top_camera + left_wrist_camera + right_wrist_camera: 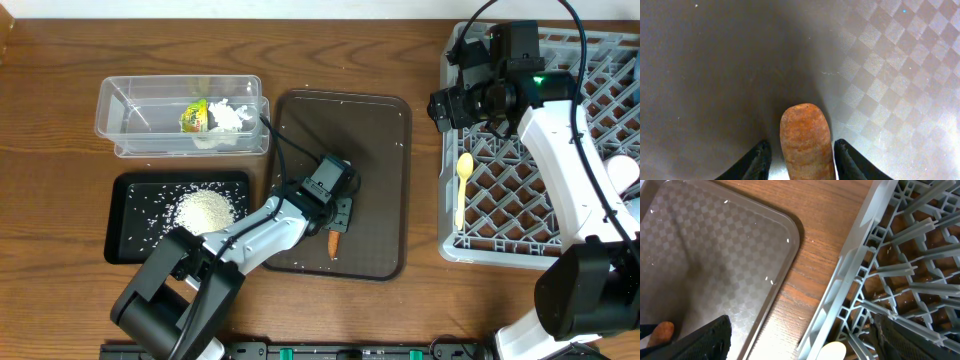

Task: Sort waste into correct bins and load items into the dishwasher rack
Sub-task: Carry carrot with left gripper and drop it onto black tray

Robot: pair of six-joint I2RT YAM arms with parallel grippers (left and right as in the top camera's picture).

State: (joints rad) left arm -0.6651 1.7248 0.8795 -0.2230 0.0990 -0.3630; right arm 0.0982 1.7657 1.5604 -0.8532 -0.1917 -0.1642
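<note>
A stubby, rough-skinned orange carrot-like stick [805, 130] is seen on the near part of the checker-textured dark brown serving tray [380, 180], straddled by the left gripper [802, 148], whose jaws are parted, a sliver of gap beside one finger. Left of that tray, white rice grains [205, 210] are heaped in a shallow black rectangular tray [130, 200]. Behind the black tray, a clear rectangular plastic tub [130, 110] holds a yellow-green crumpled wrapper [193, 117] and crumpled white tissue [230, 115]. To the tray's right, a pale yellow spoon [462, 185] lies in the grey lattice dishwasher rack [500, 210]; the right gripper [801, 330] is spread wide and empty.
</note>
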